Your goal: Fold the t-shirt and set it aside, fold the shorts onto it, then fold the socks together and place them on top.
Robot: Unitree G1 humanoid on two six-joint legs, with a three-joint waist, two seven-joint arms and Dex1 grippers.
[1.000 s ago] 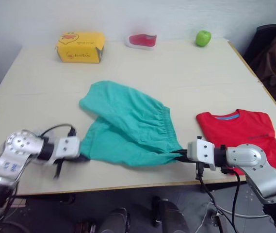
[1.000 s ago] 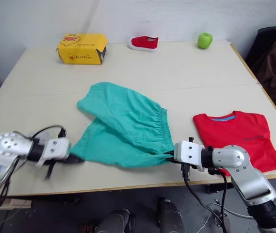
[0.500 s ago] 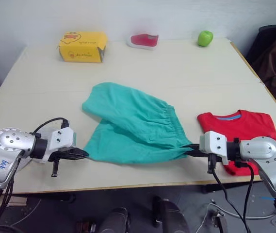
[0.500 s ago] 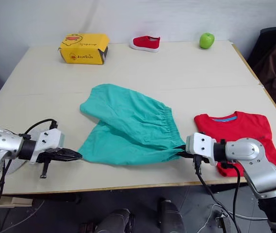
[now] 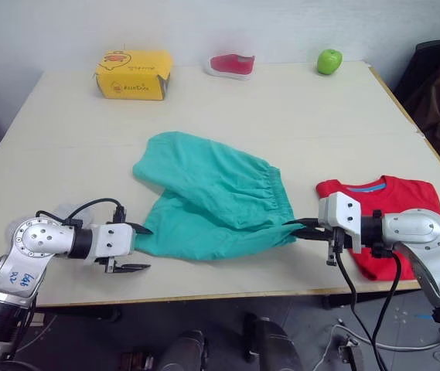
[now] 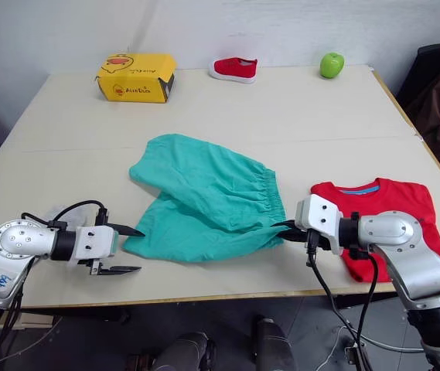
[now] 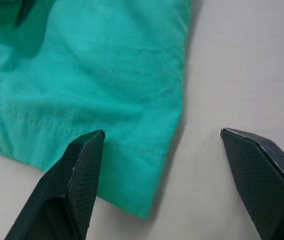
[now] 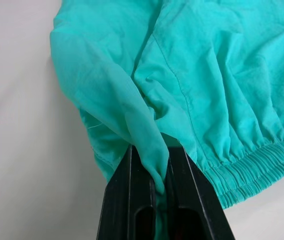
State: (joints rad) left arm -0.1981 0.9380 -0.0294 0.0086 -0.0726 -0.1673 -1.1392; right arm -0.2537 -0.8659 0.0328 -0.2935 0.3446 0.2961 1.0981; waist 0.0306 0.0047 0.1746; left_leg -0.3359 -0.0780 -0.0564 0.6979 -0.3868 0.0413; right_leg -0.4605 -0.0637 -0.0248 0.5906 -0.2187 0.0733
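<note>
shorts (image 5: 212, 197) corner pinched by right gripper (image 5: 301, 229), left gripper (image 5: 136, 248) spread at hem

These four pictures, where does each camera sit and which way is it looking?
Left and right eye views: on the head, looking down over both arms at the table.
Left wrist view: on the left wrist, looking along the open left claw at the teal-green soft fabric shorts.
Right wrist view: on the right wrist, looking along the right claw, shut on the shorts.
All four views share the shorts.
</note>
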